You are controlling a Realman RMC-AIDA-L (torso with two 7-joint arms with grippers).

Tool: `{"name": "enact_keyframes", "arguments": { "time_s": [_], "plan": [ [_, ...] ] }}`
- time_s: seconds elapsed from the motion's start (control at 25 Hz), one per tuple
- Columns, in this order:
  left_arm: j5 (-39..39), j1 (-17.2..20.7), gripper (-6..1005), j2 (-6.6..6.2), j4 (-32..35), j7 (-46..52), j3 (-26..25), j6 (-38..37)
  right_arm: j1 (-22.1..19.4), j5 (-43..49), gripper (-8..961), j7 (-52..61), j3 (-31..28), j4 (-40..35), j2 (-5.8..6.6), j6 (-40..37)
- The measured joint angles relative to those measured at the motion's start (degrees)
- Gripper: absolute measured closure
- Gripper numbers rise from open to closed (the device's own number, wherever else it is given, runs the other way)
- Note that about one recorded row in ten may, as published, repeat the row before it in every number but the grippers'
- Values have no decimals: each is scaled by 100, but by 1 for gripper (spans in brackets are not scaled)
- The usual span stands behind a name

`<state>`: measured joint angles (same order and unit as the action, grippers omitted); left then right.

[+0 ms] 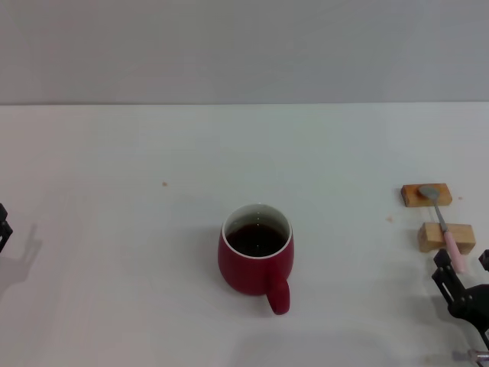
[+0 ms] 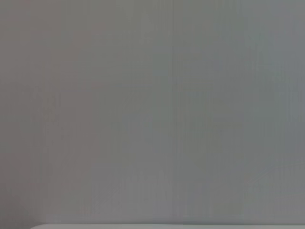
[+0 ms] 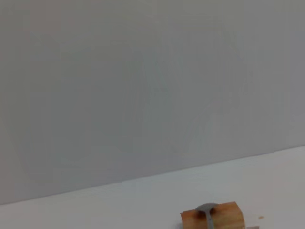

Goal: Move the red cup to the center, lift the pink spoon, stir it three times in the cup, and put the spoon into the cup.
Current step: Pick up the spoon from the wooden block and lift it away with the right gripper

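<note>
The red cup stands upright at the middle of the white table, dark liquid inside, its handle toward me. The pink spoon lies across two tan wooden blocks at the right, its grey bowl on the far block and its pink handle over the near block. My right gripper is open at the spoon's near handle end, one finger on each side of it. The right wrist view shows the spoon's bowl on the far block. My left gripper is at the far left edge, far from the cup.
The white table runs back to a grey wall. The left wrist view shows only the wall and a strip of table edge. A small speck lies on the table behind and left of the cup.
</note>
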<state>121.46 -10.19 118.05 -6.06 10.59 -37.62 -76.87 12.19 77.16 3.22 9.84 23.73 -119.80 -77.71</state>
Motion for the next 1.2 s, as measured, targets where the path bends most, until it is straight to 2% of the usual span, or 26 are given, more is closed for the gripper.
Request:
{"name": "enact_keyframes", "arguments": {
  "time_s": [0.8,1.0,1.2],
  "plan": [
    [0,57,147,8,14,30,0,-31,-78,-18,202,29,-87,10,0,-84],
    [1,72,147,3,17,40,0,-38,-82,9,287,46,-71,17,0,-91],
    [9,73,147,-1,17,48,0,-44,-69,19,432,64,-54,18,0,-74]
  ]
}}
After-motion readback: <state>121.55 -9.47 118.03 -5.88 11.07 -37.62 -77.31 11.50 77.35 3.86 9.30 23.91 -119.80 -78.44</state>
